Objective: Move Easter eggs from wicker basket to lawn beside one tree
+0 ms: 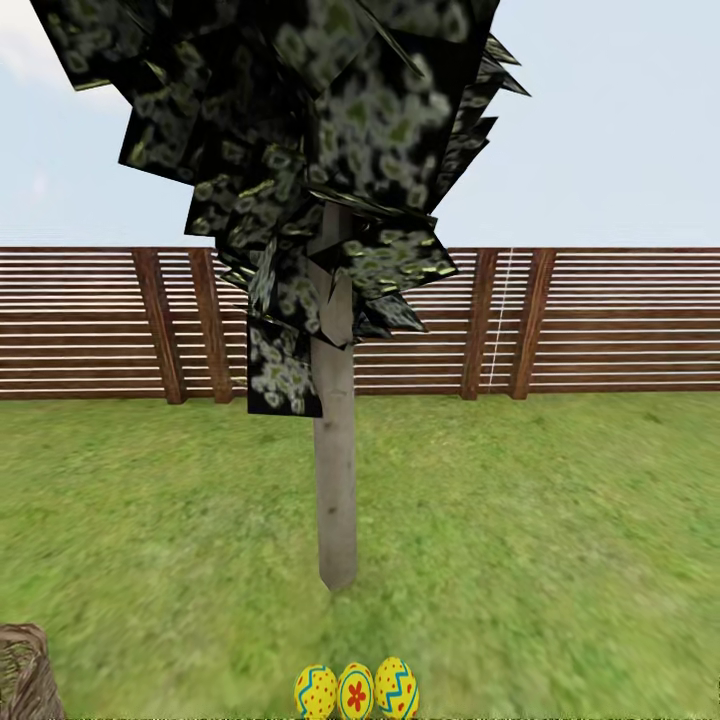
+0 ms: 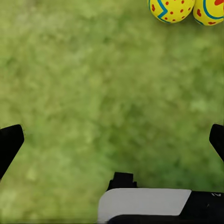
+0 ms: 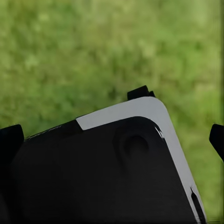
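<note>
All three Easter eggs [image 1: 356,690] lie in a touching row on the lawn [image 1: 560,540] near the foot of the tree [image 1: 336,480], well apart from the wicker basket [image 1: 25,672]. The left gripper [image 2: 112,140] hangs empty and spread wide near two of them; the right gripper [image 3: 112,140] is likewise spread and empty. The risk, as I judge it, is an arm or the base nudging the eggs so they roll away.
</note>
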`<state>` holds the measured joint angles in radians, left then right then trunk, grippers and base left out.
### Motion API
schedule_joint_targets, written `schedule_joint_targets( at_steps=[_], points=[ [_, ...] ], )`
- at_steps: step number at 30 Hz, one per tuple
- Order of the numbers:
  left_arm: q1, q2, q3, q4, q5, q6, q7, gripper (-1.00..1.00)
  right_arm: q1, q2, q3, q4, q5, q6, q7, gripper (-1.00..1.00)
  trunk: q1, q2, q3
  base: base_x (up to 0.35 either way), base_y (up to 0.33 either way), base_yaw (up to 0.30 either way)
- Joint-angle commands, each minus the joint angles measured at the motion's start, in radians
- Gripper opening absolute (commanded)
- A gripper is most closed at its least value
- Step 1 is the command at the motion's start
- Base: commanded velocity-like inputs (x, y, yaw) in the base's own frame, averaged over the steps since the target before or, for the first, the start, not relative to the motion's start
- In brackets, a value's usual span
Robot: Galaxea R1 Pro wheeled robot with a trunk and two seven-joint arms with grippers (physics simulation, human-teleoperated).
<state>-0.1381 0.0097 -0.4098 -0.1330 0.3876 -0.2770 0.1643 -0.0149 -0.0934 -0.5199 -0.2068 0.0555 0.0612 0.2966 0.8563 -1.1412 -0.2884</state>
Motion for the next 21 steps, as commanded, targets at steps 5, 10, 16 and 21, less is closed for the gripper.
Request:
schedule_joint_targets(
  at_steps=[5, 10, 16, 21],
  points=[
    [0.010, 0.002, -0.009, 0.000, 0.007, -0.002, 0.004, 1.00, 0.000, -0.002, -0.008, 0.005, 0.006, 0.006, 0.006, 1.00, -0.019, 0.034, 0.006, 0.000, 0.000, 0.000],
    [0.020, 0.003, -0.009, 0.000, 0.007, -0.002, 0.004, 1.00, 0.000, -0.003, -0.008, 0.007, 0.006, 0.006, -0.005, 1.00, -0.038, 0.069, 0.014, 0.000, 0.000, 0.000],
    [0.029, 0.004, -0.009, 0.001, 0.007, -0.001, 0.004, 1.00, 0.000, 0.001, -0.008, 0.008, 0.006, 0.006, -0.078, 1.00, -0.061, 0.111, 0.023, 0.000, 0.000, 0.000],
    [0.034, 0.004, -0.009, 0.001, 0.007, 0.002, 0.004, 1.00, 0.000, 0.001, -0.009, 0.009, 0.006, 0.006, -0.099, 1.00, -0.081, 0.146, 0.030, 0.000, 0.000, 0.000]
  ],
)
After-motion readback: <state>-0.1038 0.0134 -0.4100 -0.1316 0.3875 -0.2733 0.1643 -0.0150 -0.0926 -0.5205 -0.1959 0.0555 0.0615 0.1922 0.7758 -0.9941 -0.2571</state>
